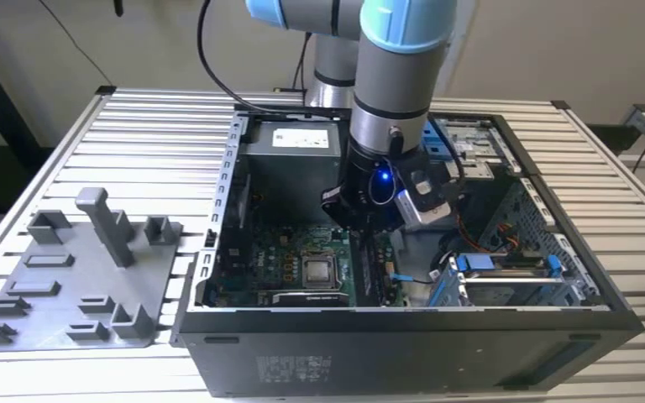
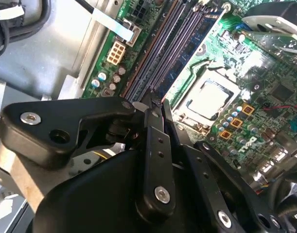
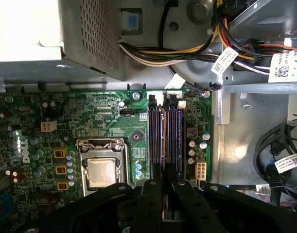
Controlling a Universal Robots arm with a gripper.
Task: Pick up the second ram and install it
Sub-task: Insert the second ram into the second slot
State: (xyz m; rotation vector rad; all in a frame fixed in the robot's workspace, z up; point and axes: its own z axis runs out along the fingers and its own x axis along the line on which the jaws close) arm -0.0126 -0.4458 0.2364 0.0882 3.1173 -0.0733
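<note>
- The black multi-link gripper (image 3: 166, 180) hangs low inside the open black computer case (image 1: 412, 336), over the green motherboard (image 3: 114, 116)
- Its jaws are pinched nearly together on the long dark-blue ram stick (image 3: 173, 136), which stands in a slot at 3 o'clock of the square silver chip (image 3: 101, 172)

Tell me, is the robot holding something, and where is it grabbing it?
The gripper seems to pinch the second ram by one end, its jaws closed on it over the motherboard.

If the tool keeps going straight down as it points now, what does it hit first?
Most likely the RAM slots on the motherboard: the tool sits right over their near end. How much gap remains is unclear.
</note>
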